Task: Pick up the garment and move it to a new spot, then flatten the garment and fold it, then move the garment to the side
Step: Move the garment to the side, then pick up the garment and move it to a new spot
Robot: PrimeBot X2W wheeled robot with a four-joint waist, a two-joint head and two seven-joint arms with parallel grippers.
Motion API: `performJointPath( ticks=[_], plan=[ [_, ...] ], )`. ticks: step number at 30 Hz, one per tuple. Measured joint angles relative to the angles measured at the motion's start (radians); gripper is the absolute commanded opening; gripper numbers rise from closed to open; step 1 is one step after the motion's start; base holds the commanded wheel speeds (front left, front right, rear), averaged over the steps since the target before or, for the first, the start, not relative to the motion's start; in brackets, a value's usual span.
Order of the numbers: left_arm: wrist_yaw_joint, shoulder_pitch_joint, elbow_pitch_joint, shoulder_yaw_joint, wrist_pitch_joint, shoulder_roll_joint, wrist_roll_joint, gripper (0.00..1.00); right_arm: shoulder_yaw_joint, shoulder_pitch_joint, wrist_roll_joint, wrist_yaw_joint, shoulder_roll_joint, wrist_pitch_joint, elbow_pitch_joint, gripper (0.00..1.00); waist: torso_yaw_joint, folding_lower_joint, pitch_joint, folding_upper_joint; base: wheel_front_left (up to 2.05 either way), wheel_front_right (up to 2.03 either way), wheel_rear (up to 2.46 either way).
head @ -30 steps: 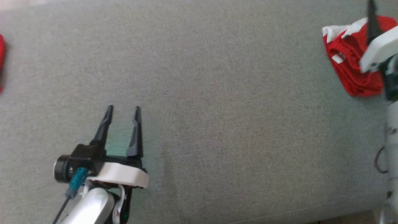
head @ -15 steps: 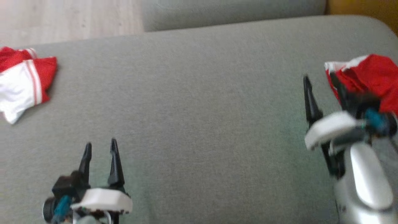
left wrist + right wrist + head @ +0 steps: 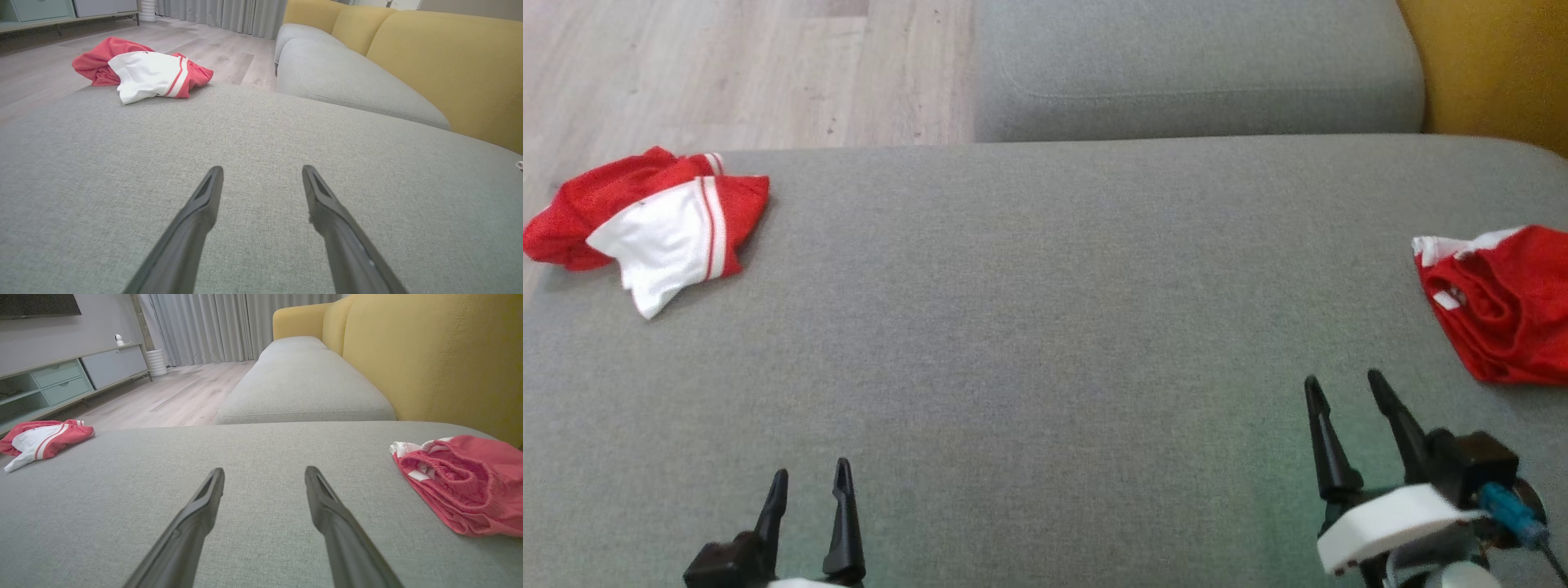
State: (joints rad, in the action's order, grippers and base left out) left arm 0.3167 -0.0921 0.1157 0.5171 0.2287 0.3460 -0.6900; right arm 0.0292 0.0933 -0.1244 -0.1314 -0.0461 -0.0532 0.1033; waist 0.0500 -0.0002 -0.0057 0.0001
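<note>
head view has both grippers low over the grey seat [image 3: 1045,343], neither touching cloth. the left gripper [image 3: 813,467] has its fingers spread wide with nothing between them, and the right gripper [image 3: 1343,377] is the same, wide and empty. two garments lie on the seat, well apart. a red-and-white garment [image 3: 662,229] is bunched at the far left edge by the floor [image 3: 727,73]. a red garment [image 3: 1499,310] lies folded at the right, near the right gripper and the yellow backrest [image 3: 1494,65]. this reads as the first step, the pick-up, not yet begun; which piece is meant i cannot tell. the next move calls for a reach to one garment, with fingers lowered around a raised fold and closed on it before any lift.
</note>
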Motion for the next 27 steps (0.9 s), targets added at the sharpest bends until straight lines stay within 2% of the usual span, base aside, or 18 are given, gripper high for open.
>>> performJointPath(
  ticks=[19, 23, 27],
  plan=[
    [0.005, 0.0, -0.03, 0.021, -0.025, 0.006, 0.0, 1.0, 0.019, 0.023, 0.013, 0.0, 0.0, 0.011, -0.014, 1.0, 0.013, 0.0002, -0.011, 0.0, 0.0, 0.0, 0.0],
    [0.003, 0.004, -0.03, 0.028, -0.026, 0.006, 0.0, 1.0, 0.02, 0.024, 0.015, 0.0, 0.0, 0.011, -0.024, 1.0, 0.039, 0.0002, -0.01, 0.0, 0.0, 0.0, 0.0],
    [0.001, 0.007, -0.03, 0.028, -0.026, 0.008, 0.001, 1.0, 0.006, 0.03, 0.022, 0.0, 0.0, 0.011, -0.03, 1.0, 0.094, 0.0002, -0.007, 0.0, 0.0, 0.0, 0.0]
  ],
)
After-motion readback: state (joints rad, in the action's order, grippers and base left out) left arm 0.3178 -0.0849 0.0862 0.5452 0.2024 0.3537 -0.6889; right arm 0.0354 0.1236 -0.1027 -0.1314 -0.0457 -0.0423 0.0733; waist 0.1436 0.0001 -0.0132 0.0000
